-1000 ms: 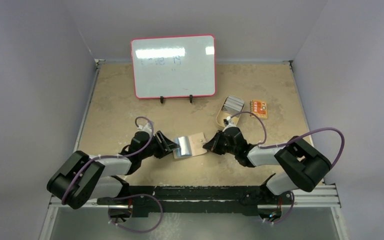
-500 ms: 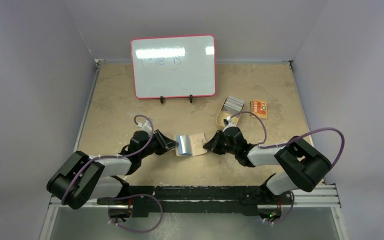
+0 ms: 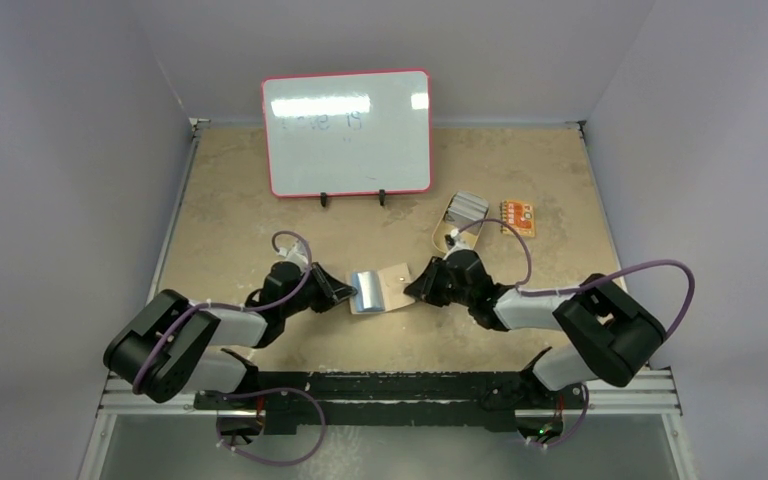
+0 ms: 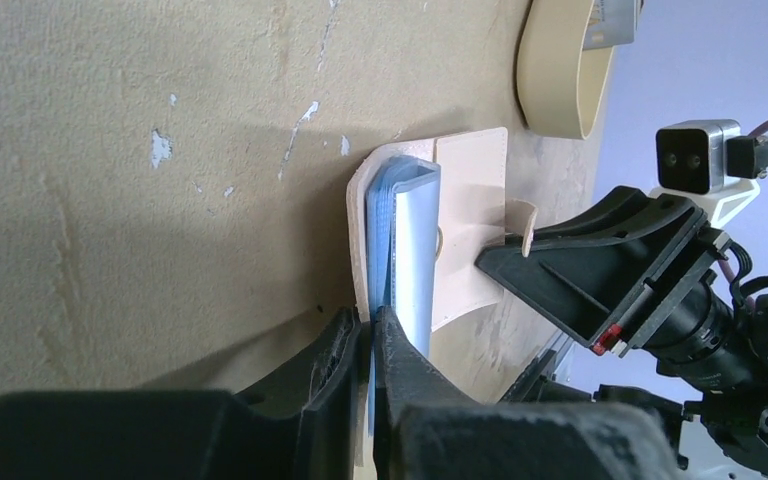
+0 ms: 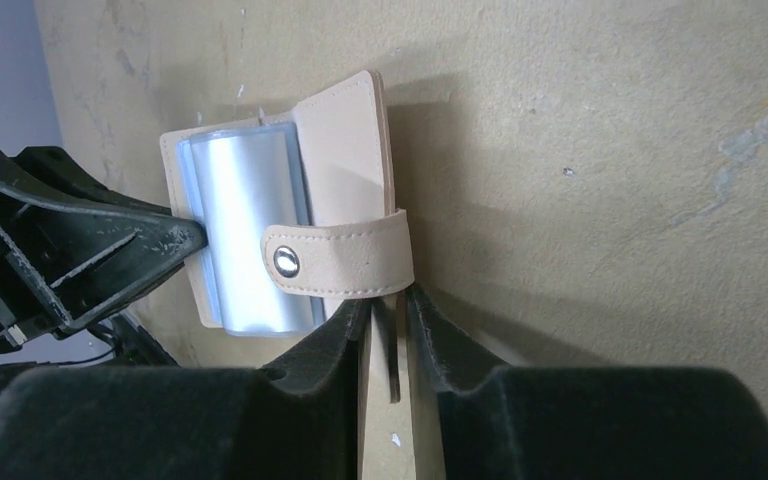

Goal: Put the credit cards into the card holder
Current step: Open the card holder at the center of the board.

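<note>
The left end effector [image 4: 370, 325], black hard plastic with 2 flat, tapering fingers, is closed to a thin slit on the near edge of the card holder's [image 5: 340, 150] clear sleeves [image 5: 250, 230], a glossy, pale blue-grey stack that bulges up in a curve from the open wallet. The right end effector [image 5: 385, 310], of the same black plastic, has its 2 fingers a narrow gap apart with the edge of the tan cover between them; whether they press it I cannot tell. The card holder is matte tan, leather-like and stitched along its rim, with rounded corners; a strap tab [image 5: 345, 260] with a round metal snap [image 5: 285, 262] curls up by the right end effector. It lies open on the table [image 5: 610, 150], a rough, mottled beige surface with pale chips, directly between the 2 end effectors. Farther back on the right, a smooth tan oval dish [image 3: 440, 238] holds grey cards [image 3: 467, 208]. A red-framed whiteboard [image 3: 347, 132] stands at the back.
</note>
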